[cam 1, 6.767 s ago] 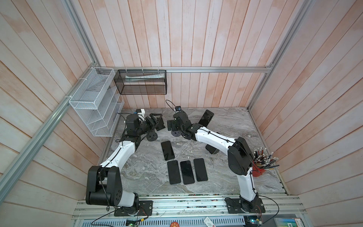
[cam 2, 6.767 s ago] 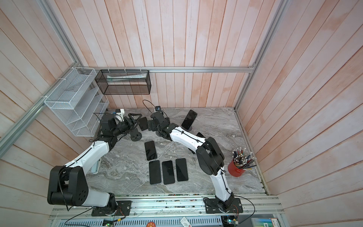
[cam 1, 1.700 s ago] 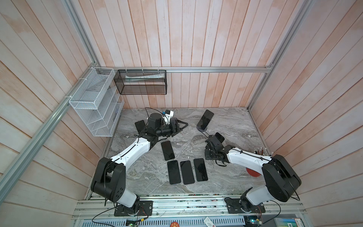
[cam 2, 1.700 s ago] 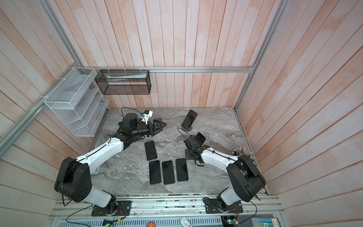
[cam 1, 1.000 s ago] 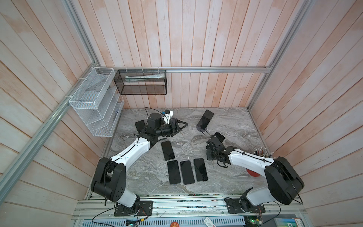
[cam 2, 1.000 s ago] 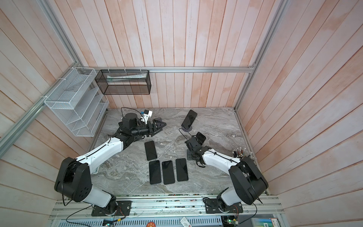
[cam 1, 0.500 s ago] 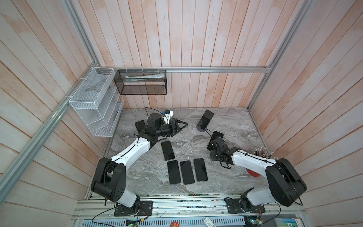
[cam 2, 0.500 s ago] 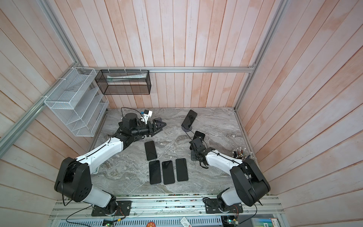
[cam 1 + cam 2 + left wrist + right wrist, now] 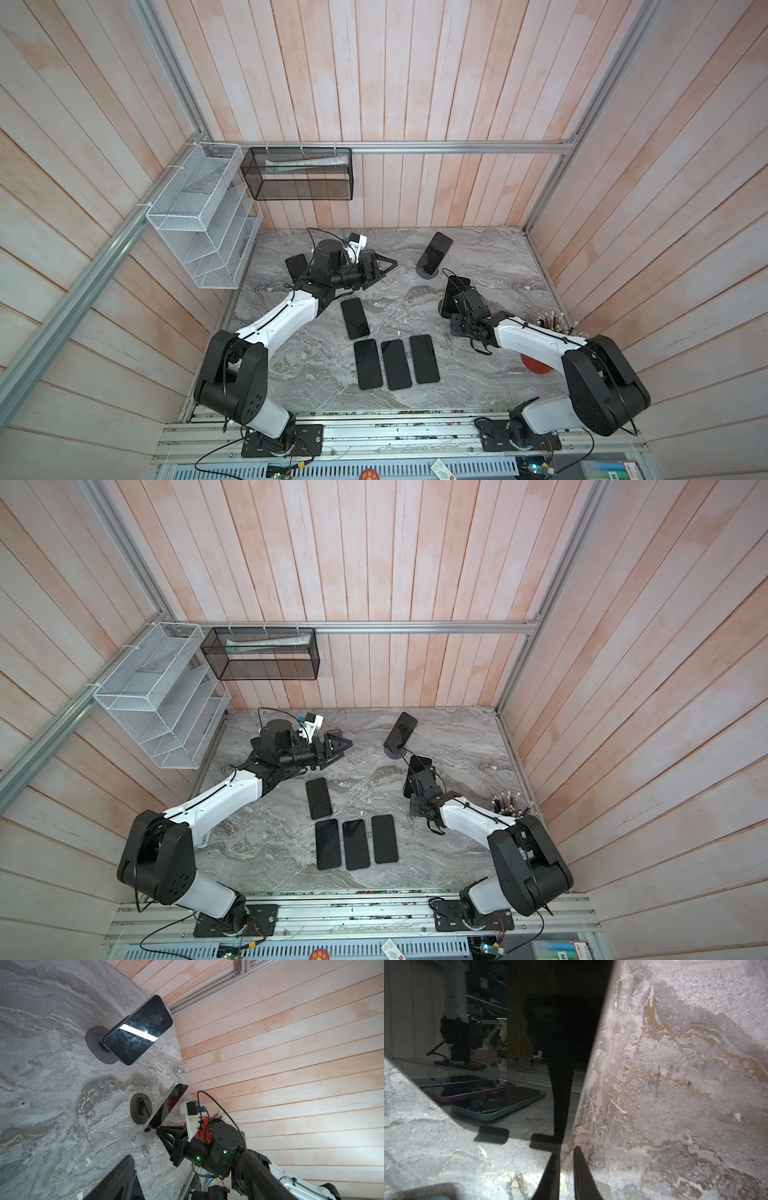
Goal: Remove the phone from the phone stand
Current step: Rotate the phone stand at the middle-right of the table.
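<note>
A dark phone point(image 9: 168, 1105) stands tilted right beside its round black phone stand point(image 9: 138, 1109); I cannot tell whether they still touch. My right gripper point(image 9: 566, 1153) is still slightly open at the phone's lower edge, and the screen point(image 9: 508, 1043) fills much of the right wrist view. In both top views this phone point(image 9: 454, 289) point(image 9: 417, 769) sits at the table's right middle, with the right gripper point(image 9: 451, 311) at its lower end. My left gripper point(image 9: 384, 268) point(image 9: 341, 746) hovers open and empty at the back left; the left wrist view shows both of its fingers point(image 9: 120, 1180).
A second phone point(image 9: 434, 252) leans on another stand point(image 9: 428, 272) at the back. Another phone point(image 9: 296, 266) shows behind the left arm. Several phones point(image 9: 396, 363) lie flat mid-table. A red pen cup point(image 9: 536, 365) stands at the right; wire baskets point(image 9: 199, 216) hang on the left wall.
Over the last second the right gripper has edged slightly to the right and back. The left arm has not moved.
</note>
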`<state>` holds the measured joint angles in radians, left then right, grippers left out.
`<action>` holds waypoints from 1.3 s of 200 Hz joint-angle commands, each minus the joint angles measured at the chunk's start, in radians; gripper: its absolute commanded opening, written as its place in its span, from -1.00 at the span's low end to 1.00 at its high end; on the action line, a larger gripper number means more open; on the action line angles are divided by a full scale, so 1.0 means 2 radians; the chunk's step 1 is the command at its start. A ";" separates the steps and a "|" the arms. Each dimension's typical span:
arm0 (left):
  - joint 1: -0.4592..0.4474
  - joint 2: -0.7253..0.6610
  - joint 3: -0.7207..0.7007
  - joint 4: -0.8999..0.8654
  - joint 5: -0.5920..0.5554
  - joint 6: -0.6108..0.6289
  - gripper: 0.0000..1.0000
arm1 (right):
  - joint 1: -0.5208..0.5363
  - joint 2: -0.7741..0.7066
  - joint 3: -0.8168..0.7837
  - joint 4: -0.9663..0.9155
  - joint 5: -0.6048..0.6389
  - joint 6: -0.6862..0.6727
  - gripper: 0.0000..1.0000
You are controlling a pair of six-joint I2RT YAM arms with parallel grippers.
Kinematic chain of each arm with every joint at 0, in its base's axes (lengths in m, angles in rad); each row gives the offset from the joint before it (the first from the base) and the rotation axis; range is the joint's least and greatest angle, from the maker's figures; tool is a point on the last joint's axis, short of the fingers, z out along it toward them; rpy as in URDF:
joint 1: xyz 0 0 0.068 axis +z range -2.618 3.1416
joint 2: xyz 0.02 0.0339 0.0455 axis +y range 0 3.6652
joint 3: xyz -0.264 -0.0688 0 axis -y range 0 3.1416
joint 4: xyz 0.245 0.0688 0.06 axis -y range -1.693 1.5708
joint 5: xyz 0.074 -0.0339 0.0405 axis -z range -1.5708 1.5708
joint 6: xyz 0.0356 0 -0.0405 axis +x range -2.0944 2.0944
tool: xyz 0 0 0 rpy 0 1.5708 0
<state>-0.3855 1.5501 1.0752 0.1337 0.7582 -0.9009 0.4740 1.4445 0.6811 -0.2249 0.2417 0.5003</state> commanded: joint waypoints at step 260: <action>-0.026 -0.010 0.019 -0.011 -0.010 0.038 0.66 | 0.004 -0.100 0.129 -0.082 -0.001 -0.070 0.63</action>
<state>-0.4076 1.5501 1.0752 0.1261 0.7357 -0.8734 0.4805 1.1873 0.8539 -0.3611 0.2241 0.4507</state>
